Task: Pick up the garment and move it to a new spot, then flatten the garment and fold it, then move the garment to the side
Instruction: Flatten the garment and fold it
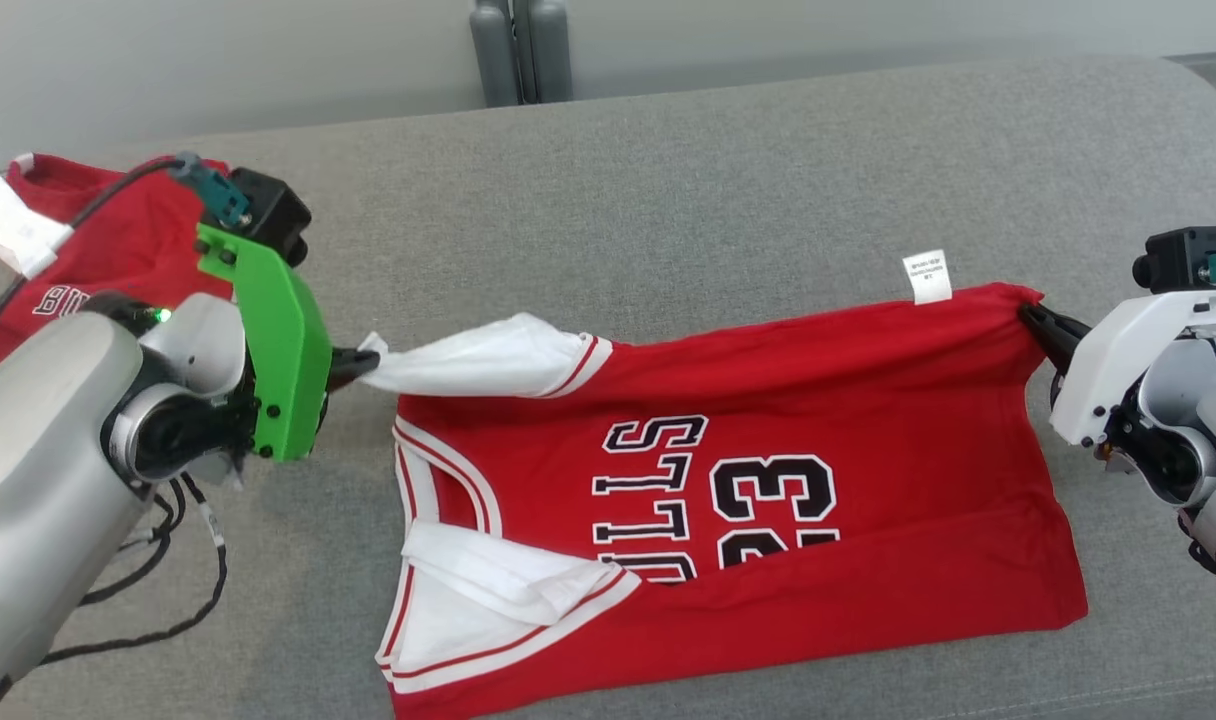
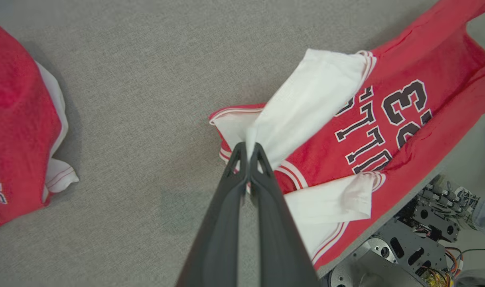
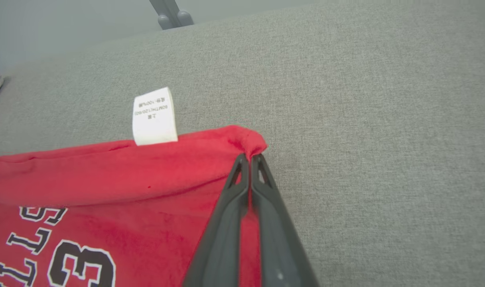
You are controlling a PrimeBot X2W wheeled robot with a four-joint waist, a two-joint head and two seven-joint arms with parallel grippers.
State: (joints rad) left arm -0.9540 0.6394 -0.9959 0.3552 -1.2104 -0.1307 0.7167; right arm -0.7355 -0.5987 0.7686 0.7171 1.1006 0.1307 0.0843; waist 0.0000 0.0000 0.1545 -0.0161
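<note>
The garment is a red basketball jersey with black lettering and white sleeves, spread across the grey cushion. My left gripper is shut on the white sleeve at the jersey's left end, pulling it taut. In the left wrist view my left gripper pinches that white fabric between its tips. My right gripper is shut on the jersey's far right hem corner. In the right wrist view my right gripper clamps the red cloth. A white care label sticks up from the far edge.
A second red garment lies bunched at the far left of the cushion, also in the left wrist view. Grey posts stand behind the cushion. The robot's base shows below the near edge.
</note>
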